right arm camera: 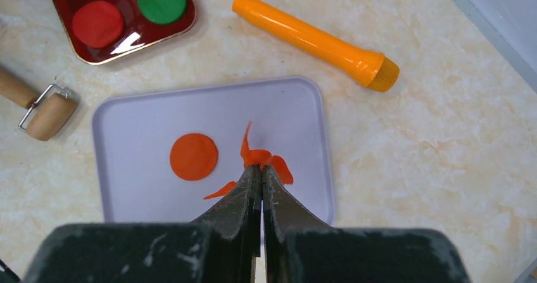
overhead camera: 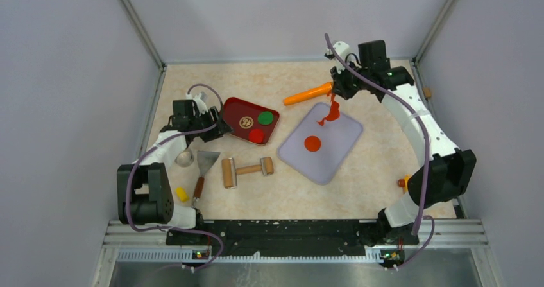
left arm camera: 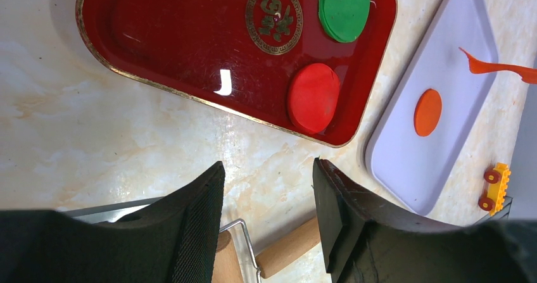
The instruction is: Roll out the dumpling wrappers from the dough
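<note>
Right gripper (right arm camera: pixel 261 170), clamped shut on the ragged clay offcut (right arm camera: pixel 256 156), should lift it clear of the dumpling wrapper (right arm camera: pixel 194 157), which lies flat on the lavender tray (right arm camera: pixel 139 118). Left gripper (left arm camera: pixel 269 169) is half open and empty.

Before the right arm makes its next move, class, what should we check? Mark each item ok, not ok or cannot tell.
1. Right gripper shut on the clay scrap: ok.
2. Scrap apart from the orange disc: ok.
3. Disc lying flat on the pale tray: ok.
4. Scrap's lower tip lifted off the tray: cannot tell.
5. Left gripper open, holding nothing, away from the pale tray: ok.
</note>
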`<move>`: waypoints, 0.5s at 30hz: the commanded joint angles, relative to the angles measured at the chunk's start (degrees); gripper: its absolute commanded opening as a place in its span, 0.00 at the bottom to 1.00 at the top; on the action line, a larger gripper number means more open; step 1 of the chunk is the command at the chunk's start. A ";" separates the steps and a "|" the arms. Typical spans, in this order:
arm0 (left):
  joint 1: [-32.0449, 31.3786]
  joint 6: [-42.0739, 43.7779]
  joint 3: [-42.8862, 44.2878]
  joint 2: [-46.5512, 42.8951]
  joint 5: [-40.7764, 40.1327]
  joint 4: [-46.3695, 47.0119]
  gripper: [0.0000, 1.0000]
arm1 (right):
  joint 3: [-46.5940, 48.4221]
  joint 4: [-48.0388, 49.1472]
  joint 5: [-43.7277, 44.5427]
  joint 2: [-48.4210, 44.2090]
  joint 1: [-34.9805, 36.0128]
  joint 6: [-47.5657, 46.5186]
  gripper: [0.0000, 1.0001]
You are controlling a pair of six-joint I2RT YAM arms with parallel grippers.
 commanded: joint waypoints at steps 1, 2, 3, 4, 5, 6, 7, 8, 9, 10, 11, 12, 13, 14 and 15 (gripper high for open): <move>-0.07 0.71 0.72 -1.13 0.33 0.69 0.57 | -1.09 3.91 1.07 1.04 -0.74 -1.08 0.00; -0.09 0.71 0.74 -1.12 0.27 0.69 0.57 | -1.54 4.20 1.63 1.25 -0.77 -1.22 0.00; -0.11 0.71 0.75 -1.21 0.27 0.69 0.57 | -2.20 4.83 2.53 1.33 -0.76 -1.19 0.00; -0.08 0.71 0.77 -1.25 0.32 0.69 0.57 | -2.96 5.38 3.43 1.57 -0.75 -1.15 0.00; -0.12 0.71 0.69 -1.22 0.28 0.69 0.57 | -3.72 5.92 3.99 1.75 -0.80 -1.08 0.00; -0.15 0.71 0.72 -1.21 0.25 0.69 0.57 | -4.78 6.40 4.33 2.00 -0.86 -1.14 0.00; -0.10 0.71 0.68 -1.22 0.34 0.69 0.57 | -5.97 7.03 4.50 2.33 -0.87 -1.21 0.03; -0.14 0.71 0.63 -1.26 0.44 0.74 0.57 | -7.39 7.32 4.63 2.88 -0.84 -1.23 0.11; -0.11 0.71 0.68 -1.14 0.63 0.84 0.57 | -8.58 7.16 4.62 3.70 -0.88 -1.16 0.18; -0.13 0.79 0.73 -1.09 1.01 0.97 0.56 | -9.32 6.59 4.48 4.61 -0.86 -1.04 0.24; -0.12 0.92 0.77 -0.98 1.24 0.96 0.56 | -9.84 6.03 4.19 5.66 -0.94 -0.75 0.28; -0.09 0.97 0.80 -0.97 1.32 0.98 0.56 | -10.07 5.58 3.79 6.63 -1.01 -0.38 0.31; -0.13 1.05 0.82 -1.01 1.33 0.89 0.56 | -10.31 5.41 3.42 7.29 -1.08 0.22 0.33; -0.12 1.13 0.82 -1.14 1.37 0.87 0.56 | -10.45 5.60 3.38 7.90 -1.23 0.89 0.36; -0.07 1.15 0.79 -1.20 1.40 0.87 0.56 | -10.51 5.73 3.38 8.34 -1.30 1.50 0.38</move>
